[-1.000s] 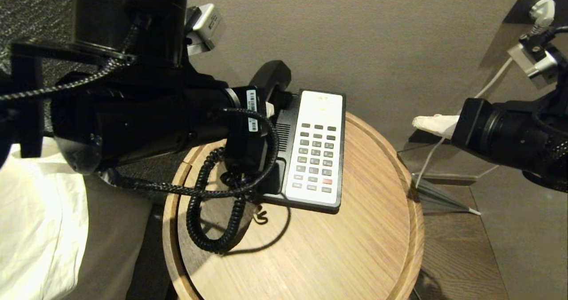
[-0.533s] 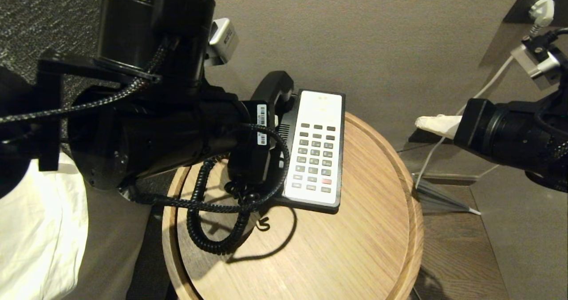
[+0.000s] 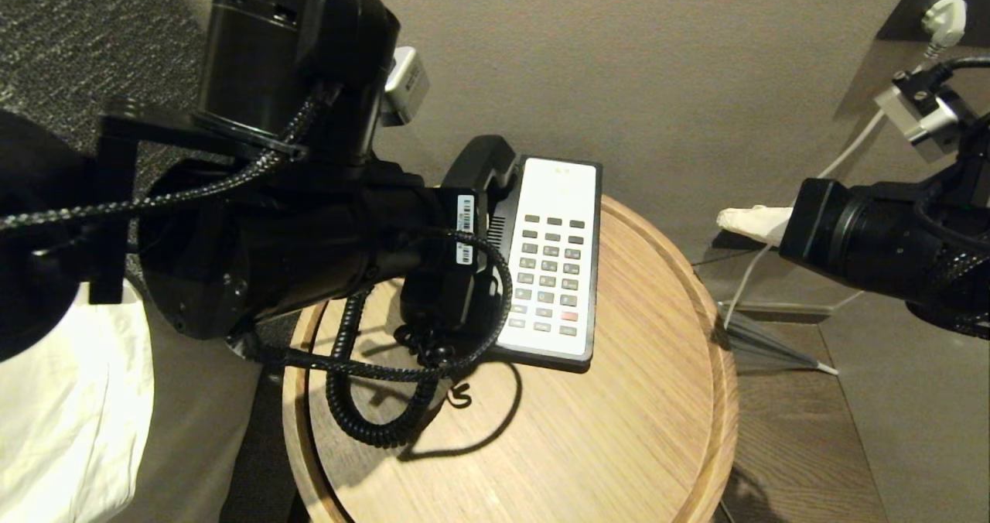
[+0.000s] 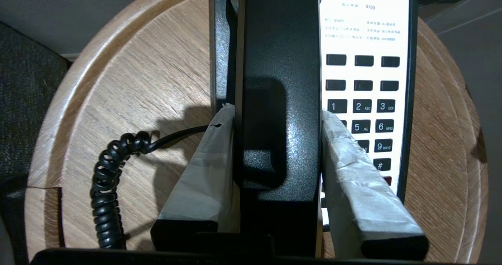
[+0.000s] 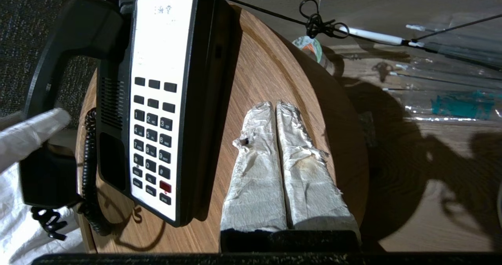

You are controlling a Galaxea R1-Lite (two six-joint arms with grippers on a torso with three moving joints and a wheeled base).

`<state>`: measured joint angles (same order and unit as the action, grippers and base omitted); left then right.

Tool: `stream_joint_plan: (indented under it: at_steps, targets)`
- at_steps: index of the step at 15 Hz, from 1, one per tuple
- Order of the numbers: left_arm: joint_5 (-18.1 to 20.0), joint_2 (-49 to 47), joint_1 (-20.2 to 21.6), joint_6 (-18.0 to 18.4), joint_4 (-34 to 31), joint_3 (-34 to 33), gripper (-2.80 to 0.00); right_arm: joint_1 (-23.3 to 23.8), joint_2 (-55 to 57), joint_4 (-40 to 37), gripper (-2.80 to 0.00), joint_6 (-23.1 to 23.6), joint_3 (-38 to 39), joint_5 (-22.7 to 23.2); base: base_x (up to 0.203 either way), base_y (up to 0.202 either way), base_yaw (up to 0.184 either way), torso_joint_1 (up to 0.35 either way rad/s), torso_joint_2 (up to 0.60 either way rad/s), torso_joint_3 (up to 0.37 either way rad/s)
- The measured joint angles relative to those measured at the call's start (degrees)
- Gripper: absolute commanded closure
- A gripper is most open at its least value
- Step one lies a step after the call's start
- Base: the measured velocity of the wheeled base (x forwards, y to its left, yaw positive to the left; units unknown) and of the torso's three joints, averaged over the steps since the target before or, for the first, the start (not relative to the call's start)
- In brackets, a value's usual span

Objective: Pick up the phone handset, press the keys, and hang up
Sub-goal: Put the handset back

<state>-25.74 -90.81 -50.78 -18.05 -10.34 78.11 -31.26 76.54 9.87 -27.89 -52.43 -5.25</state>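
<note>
Clamped across the middle of the phone handset (image 4: 280, 131), the left gripper (image 4: 278, 139) has its 2 taped fingers (image 4: 345, 167) pressed against the handset's opposite flanks. Over the last second the arm has carried the handset a little toward the phone base (image 3: 553, 264), its top end now close beside the white keypad panel, which I read as the handset being brought back toward its cradle or held aside while keys get pressed; which of the 2 I cannot say. The handset sits lifted over the left side of the base, lengthwise along it, with the coiled cord (image 3: 363, 399) looping down onto the round wooden table (image 3: 619, 430). Off to the right, the right gripper (image 5: 275, 139) hovers out past the table's right edge, near the wall, its 2 wrapped fingers pressed together, gripping nothing.
</note>
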Motion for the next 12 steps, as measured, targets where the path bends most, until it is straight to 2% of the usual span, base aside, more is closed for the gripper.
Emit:
stream_joint_plan:
  at_steps: [12]
  targets:
    - [-0.82,-2.67,-0.21,0.26,-1.14,0.25,0.0,-0.02,0.0,-0.01,0.0,0.02,-0.15,0.0,0.0,0.0,0.0,0.0,0.0,0.0]
